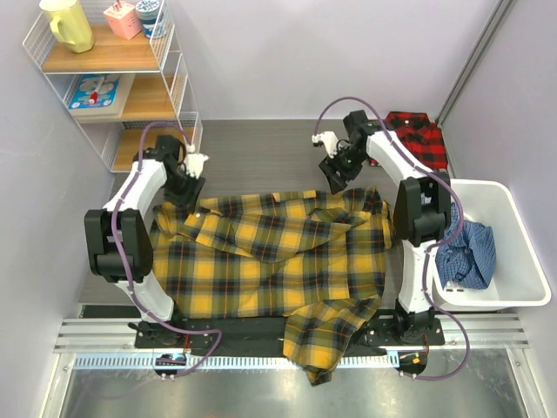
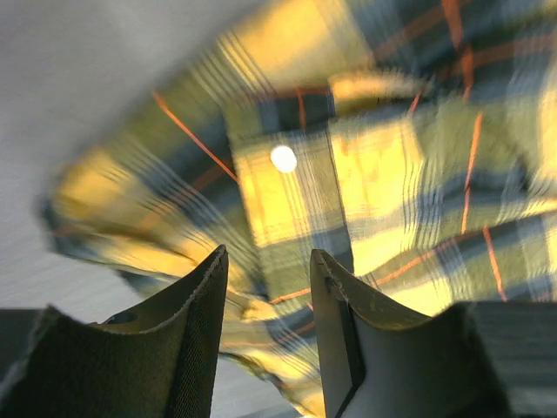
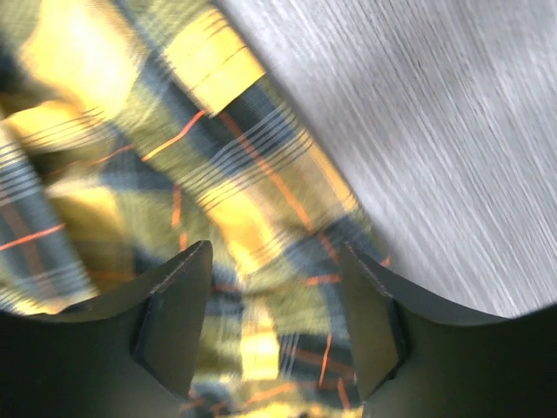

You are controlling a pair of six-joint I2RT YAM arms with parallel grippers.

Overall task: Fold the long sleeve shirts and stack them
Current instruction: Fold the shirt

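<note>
The yellow plaid shirt (image 1: pixel 278 261) lies spread across the table, one sleeve hanging over the near edge. The red-and-black shirt (image 1: pixel 418 135) lies folded at the back right. My left gripper (image 1: pixel 190 193) hovers over the shirt's far left corner, open and empty; the left wrist view shows yellow plaid cloth (image 2: pixel 348 174) with a white button below the parted fingers (image 2: pixel 200 331). My right gripper (image 1: pixel 338 181) is over the shirt's far right edge, open and empty; the right wrist view shows the cloth's edge (image 3: pixel 244 174) between and below its fingers (image 3: pixel 174 322).
A white bin (image 1: pixel 513 270) holding a blue checked garment (image 1: pixel 466 252) stands at the right. A wire shelf (image 1: pixel 113 78) with a yellow jug and small items stands at the back left. Grey table surface (image 1: pixel 261 157) lies behind the shirt.
</note>
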